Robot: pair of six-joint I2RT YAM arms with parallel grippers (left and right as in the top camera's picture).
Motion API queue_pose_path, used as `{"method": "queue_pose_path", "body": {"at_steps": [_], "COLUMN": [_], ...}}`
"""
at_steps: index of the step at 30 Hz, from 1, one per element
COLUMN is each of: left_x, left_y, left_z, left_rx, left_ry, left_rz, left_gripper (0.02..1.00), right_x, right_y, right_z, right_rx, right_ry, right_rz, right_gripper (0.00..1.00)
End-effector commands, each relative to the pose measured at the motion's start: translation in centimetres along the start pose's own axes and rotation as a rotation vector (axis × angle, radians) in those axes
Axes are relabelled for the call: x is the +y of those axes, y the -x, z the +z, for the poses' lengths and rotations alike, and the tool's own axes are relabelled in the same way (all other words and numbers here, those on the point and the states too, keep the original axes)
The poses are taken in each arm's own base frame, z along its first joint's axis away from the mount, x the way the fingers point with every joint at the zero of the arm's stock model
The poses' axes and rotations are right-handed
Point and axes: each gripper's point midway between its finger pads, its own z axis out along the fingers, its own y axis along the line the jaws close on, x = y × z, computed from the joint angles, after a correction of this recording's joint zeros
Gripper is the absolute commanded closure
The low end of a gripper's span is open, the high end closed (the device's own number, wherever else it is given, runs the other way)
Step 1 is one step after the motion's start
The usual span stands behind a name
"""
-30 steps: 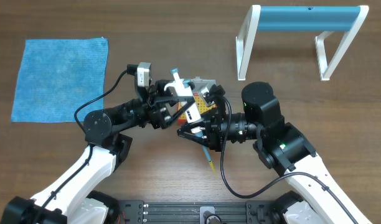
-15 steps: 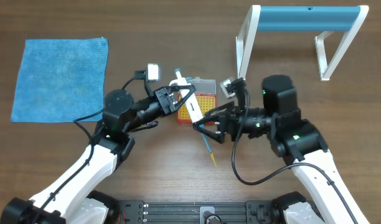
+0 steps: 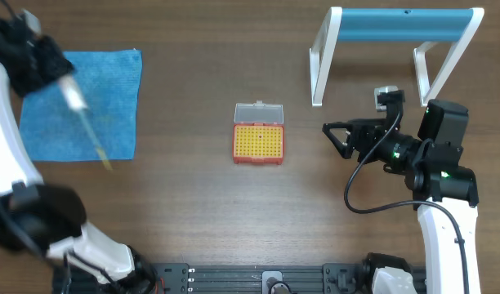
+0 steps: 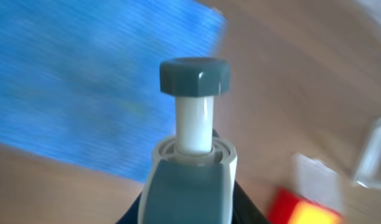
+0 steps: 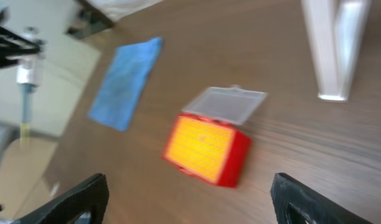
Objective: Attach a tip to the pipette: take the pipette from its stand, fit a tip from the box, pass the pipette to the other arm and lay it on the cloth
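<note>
Top view: left gripper [image 3: 52, 72] clasps the pipette [image 3: 73, 95], seemingly high above the cloth [image 3: 111, 77]. Dropped from there, its tip [image 3: 101, 157] could snap. Right gripper [image 3: 332, 139] gapes, empty.

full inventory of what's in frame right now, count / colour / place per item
cloth: 1, blue, flat at the table's far left.
tip box: 1, red with yellow tips, clear lid open, mid-table.
pipette: 1, white and grey with a yellowish tip fitted, lifted, by the cloth.
stand: 1, white legs and blue bar, far right of the table.
table: 1, brown wood.
left gripper: 1, black, shut on the pipette, at the cloth.
right gripper: 1, black, open, holding nothing, between the tip box and the stand.
</note>
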Motion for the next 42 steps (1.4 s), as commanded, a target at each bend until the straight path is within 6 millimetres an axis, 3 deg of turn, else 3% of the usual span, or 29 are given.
{"method": "queue_pose_path", "body": {"at_steps": [1,2,4,6,8,11,16,18,21,25,33,34,36,37,38,40,42], "left_x": [6.9,7.6,8.8,8.6,6.6,4.8,7.4,6.5,6.8,7.5,7.5,7.5,7.4,7.4,7.4,7.1,6.0], "left_y": [8.1,7.6,6.3,6.0,7.1,7.4,6.0,6.2,6.0,4.0,4.6,4.6,4.5,4.5,4.3,3.4,3.6], "left_z": [5.9,9.6,14.8,18.4,20.9,22.2,22.7,23.1,23.3,24.8,25.1,25.1,25.1,25.1,25.1,24.5,22.0], "left_rx": [0.033,0.107,0.220,0.258,0.209,0.175,0.224,0.204,0.205,0.265,0.240,0.239,0.240,0.241,0.251,0.286,0.285], "left_ry": [0.320,0.311,0.323,0.327,0.319,0.286,0.277,0.213,0.215,0.208,0.214,0.214,0.213,0.213,0.212,0.209,0.211], "left_rz": [0.352,0.396,0.458,0.532,0.613,0.626,0.497,0.490,0.438,0.422,0.427,0.427,0.428,0.429,0.428,0.428,0.398], "left_gripper": [0.993,0.991,0.991,0.993,0.993,0.993,0.991,0.989,0.993,0.993,0.947,0.873,0.465,0.294,0.185,0.150,0.128], "right_x": [-2.8,-3.2,-3.2,-3.4,-3.8,-3.6,-3.6,-3.6,-3.6,-3.6,-3.6,-3.6,-3.6,-3.6,-3.6,-3.6,-3.6], "right_y": [0.6,0.7,0.7,0.9,2.1,3.4,3.4,3.4,3.4,3.4,3.4,3.4,3.4,3.4,3.4,3.4,3.4], "right_z": [-0.4,-0.5,-0.5,-0.5,-0.7,-0.8,-0.8,-0.8,-0.8,-0.8,-0.8,-0.8,-0.8,-0.8,-0.8,-0.8,-0.8], "right_rx": [-0.037,-0.048,-0.054,-0.066,-0.115,-0.162,-0.162,-0.162,-0.162,-0.162,-0.162,-0.162,-0.162,-0.162,-0.162,-0.162,-0.163], "right_ry": [-0.171,-0.195,-0.193,-0.205,-0.230,-0.216,-0.216,-0.216,-0.217,-0.217,-0.216,-0.216,-0.216,-0.216,-0.216,-0.216,-0.217], "right_rz": [0.124,0.195,0.249,0.282,0.254,0.226,0.226,0.226,0.226,0.226,0.226,0.226,0.226,0.226,0.226,0.226,0.224], "right_gripper": [0.145,0.143,0.145,0.143,0.145,0.145,0.145,0.143,0.145,0.145,0.145,0.145,0.145,0.145,0.145,0.145,0.145]}}
